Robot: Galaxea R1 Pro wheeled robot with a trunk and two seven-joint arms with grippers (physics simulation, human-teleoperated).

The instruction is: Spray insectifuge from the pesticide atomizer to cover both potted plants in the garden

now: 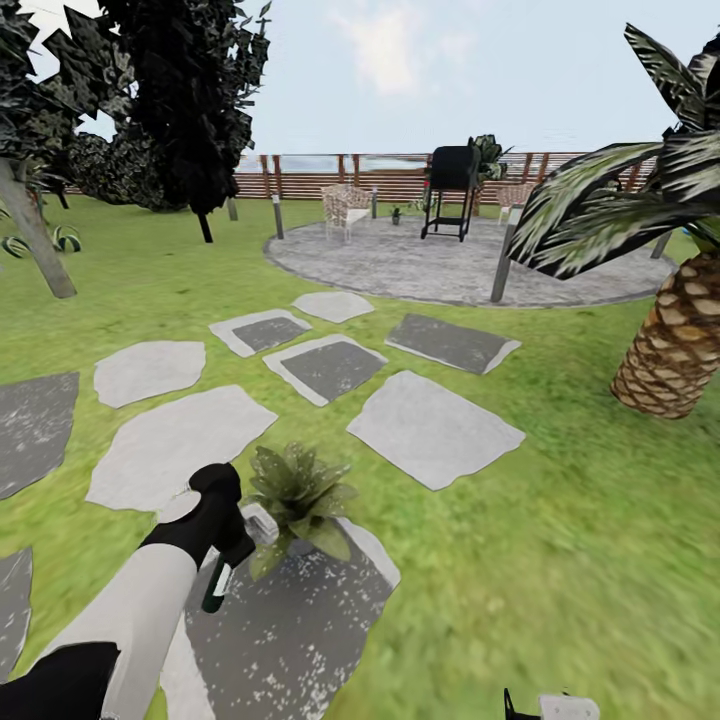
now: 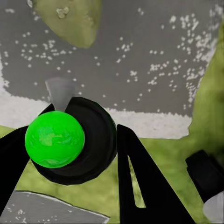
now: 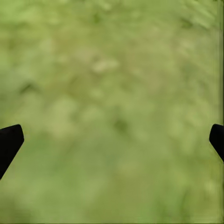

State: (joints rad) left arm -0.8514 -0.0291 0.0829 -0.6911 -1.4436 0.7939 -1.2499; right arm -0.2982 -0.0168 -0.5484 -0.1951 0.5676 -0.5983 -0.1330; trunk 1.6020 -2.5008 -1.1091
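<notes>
Grass everywhere, with pale stepping stones (image 1: 430, 428) running up the middle toward a round grey patio (image 1: 440, 265) at about 12 o'clock. Starting at the left: the left arm reaches in from 7 o'clock and its gripper (image 1: 232, 548) is clenched around the pesticide atomizer (image 1: 222, 578), dark bottle hanging down and the white head (image 1: 262, 524) poking out toward the plant. From the left wrist camera you can see the two black fingers (image 2: 140, 186) on either side of the bottle, with a bright green blob (image 2: 54, 138) on its end.

Just beside the sprayer head, at roughly 6 o'clock, sits one potted plant (image 1: 300, 495) on the speckled grey stone (image 1: 290, 620).

Over at 3 o'clock there's a scaly palm trunk (image 1: 672, 345). The right gripper (image 3: 112, 140) hangs over bare lawn, fingertips wide apart, holding nothing.
</notes>
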